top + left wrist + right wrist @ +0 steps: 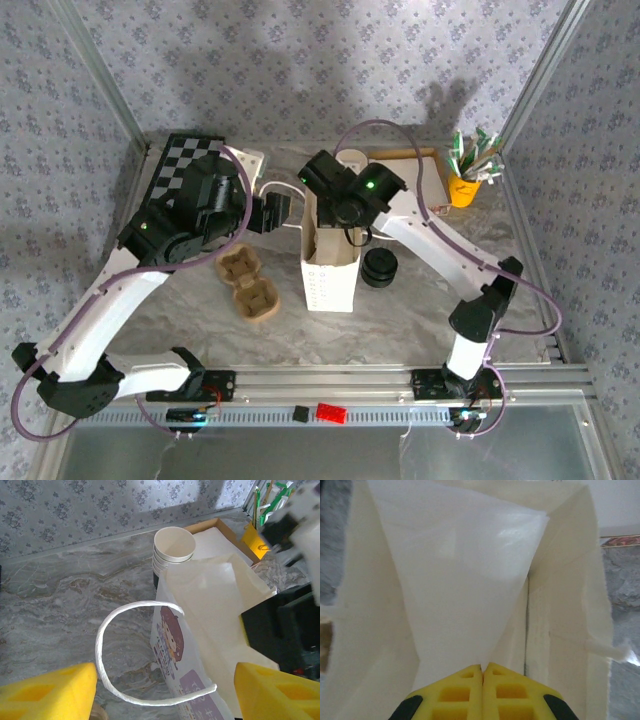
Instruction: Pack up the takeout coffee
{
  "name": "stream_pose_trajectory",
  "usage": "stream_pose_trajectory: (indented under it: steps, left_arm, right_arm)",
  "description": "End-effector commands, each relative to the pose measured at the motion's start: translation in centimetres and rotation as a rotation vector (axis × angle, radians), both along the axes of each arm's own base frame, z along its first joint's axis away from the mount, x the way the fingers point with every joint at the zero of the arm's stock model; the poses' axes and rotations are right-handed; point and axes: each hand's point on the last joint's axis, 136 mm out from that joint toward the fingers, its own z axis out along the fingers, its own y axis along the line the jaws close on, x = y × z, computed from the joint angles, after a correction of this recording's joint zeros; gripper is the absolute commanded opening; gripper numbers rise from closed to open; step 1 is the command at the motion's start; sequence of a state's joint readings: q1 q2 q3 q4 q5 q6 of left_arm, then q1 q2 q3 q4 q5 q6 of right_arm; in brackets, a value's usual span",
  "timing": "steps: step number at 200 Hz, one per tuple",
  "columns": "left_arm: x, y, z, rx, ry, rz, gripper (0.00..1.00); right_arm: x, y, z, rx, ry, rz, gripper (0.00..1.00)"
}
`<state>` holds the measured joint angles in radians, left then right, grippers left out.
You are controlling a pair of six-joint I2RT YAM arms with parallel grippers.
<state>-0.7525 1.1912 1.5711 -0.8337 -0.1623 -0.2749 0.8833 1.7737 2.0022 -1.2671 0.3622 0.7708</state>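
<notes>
The white paper bag (330, 275) stands upright at mid-table with its mouth open. My right gripper (325, 195) hangs over that mouth; in the right wrist view its yellow fingertips (483, 669) are pressed together, shut, pointing down into the bag's white inside (460, 570), where a folded side panel runs down to the tips. My left gripper (275, 212) is just left of the bag and open. Its yellow fingers (47, 692) flank the bag's printed side (210, 610) and the white handle loop (102, 645) without touching them. The takeout coffee is out of view.
A stack of lidless cups (174, 547) stands behind the bag beside a flat tray (410, 160). Black lids (379, 268) sit right of the bag, brown cup carriers (248, 285) left of it. A yellow holder (465, 185) is at the back right, a checkerboard (185, 165) at the back left.
</notes>
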Motion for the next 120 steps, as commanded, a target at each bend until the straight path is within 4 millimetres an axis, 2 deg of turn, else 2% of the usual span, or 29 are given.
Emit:
stream_pose_trajectory:
  steps: [1, 21, 39, 52, 75, 85, 108, 120]
  left_arm:
    - [0.0, 0.6, 0.8, -0.016, -0.026, 0.017, 0.72]
    - [0.1, 0.6, 0.7, -0.015, -0.026, 0.019, 0.72]
    - [0.0, 0.7, 0.8, -0.016, -0.027, 0.021, 0.72]
    - [0.0, 0.9, 1.0, -0.019, -0.032, 0.024, 0.72]
    - [-0.1, 1.3, 1.2, -0.021, -0.045, 0.037, 0.72]
    - [-0.2, 1.5, 1.4, -0.028, -0.053, 0.040, 0.72]
    - [-0.1, 1.7, 1.6, -0.034, -0.062, 0.047, 0.72]
    - [-0.1, 1.8, 1.5, -0.033, -0.059, 0.049, 0.72]
  right_arm:
    - [-0.5, -0.9, -0.5, -0.093, 0.022, 0.019, 0.05]
    - [-1.0, -1.2, -0.7, -0.097, 0.041, -0.005, 0.06]
    - [-0.7, -0.7, 2.0, -0.051, -0.025, 0.021, 0.21]
    - [-0.8, -0.2, 3.9, -0.035, -0.081, 0.069, 0.28]
    - [-0.4, -1.0, 4.9, -0.033, -0.101, 0.061, 0.35]
    - [0.1, -0.8, 4.7, -0.025, -0.091, 0.071, 0.35]
    - [1.4, 0.0, 3.6, -0.014, -0.064, 0.084, 0.19]
    - [2.0, 0.5, 2.5, -0.015, -0.041, 0.085, 0.14]
